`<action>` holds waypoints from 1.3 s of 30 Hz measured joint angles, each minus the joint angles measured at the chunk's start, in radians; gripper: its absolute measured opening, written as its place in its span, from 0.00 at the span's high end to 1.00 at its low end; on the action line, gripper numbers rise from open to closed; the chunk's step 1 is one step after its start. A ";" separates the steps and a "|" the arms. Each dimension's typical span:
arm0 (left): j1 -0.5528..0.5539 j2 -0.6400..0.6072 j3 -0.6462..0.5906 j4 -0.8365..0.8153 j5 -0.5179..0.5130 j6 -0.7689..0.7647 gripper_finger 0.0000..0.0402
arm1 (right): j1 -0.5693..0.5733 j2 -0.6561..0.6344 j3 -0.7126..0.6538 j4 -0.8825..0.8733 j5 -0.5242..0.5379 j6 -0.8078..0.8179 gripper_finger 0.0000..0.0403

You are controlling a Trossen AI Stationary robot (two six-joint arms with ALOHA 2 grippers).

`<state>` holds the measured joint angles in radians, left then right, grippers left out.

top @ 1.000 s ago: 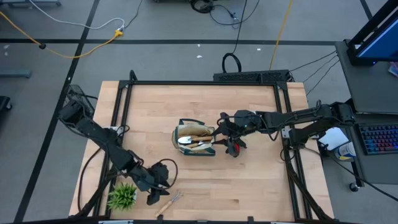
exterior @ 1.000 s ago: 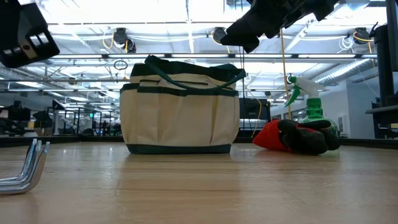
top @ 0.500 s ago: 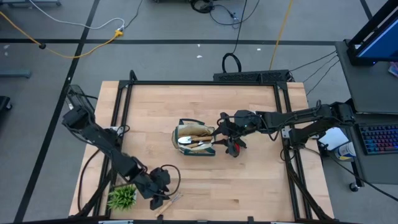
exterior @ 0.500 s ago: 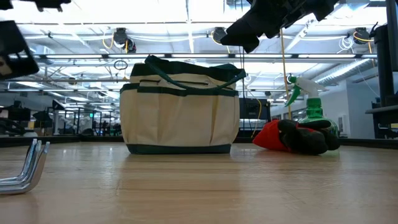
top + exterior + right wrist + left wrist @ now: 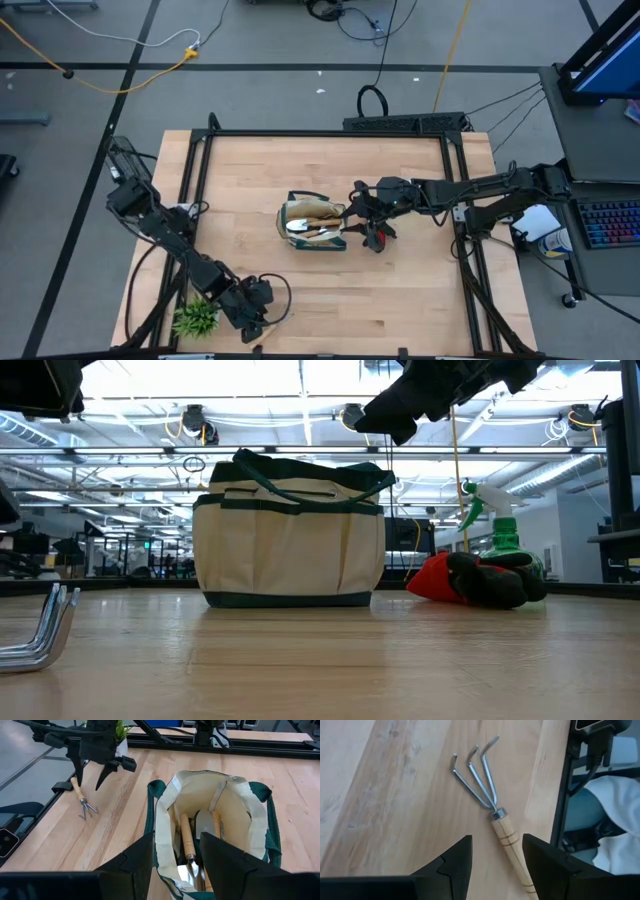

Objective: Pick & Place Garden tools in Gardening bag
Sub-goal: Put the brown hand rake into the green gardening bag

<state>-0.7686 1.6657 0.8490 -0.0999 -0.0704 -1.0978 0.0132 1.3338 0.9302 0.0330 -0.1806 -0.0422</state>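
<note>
The left gripper (image 5: 492, 857) hangs with its dark fingers partly open just above a three-pronged metal hand rake with a pale wooden handle (image 5: 490, 815), which lies flat near the table's (image 5: 400, 200) front edge, beside a small green potted plant (image 5: 197, 317). The right gripper (image 5: 172, 855), fingers parted and empty, hovers over the cream canvas bag with dark green trim (image 5: 210, 790) at mid-table; wooden-handled tools lie inside. Red-and-black gloves (image 5: 475, 580) and a green spray bottle (image 5: 503, 532) sit beside the bag.

Bright overhead strip lights (ceiling glare), sharp
</note>
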 joint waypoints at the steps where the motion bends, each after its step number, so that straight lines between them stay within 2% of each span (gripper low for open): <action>1: -0.001 0.000 0.000 0.003 -0.003 -0.005 0.56 | 0.000 0.000 0.000 0.000 0.000 0.000 0.61; 28: -0.005 -0.001 0.030 0.041 -0.055 0.022 0.56 | 0.000 0.000 -0.025 0.020 0.000 0.000 0.61; 39: -0.007 -0.001 0.030 0.042 -0.060 0.008 0.56 | 0.000 0.000 -0.189 0.333 0.000 0.003 0.61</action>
<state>-0.7757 1.6650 0.8791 -0.0582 -0.1307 -1.0899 0.0132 1.3342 0.7416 0.3660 -0.1810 -0.0387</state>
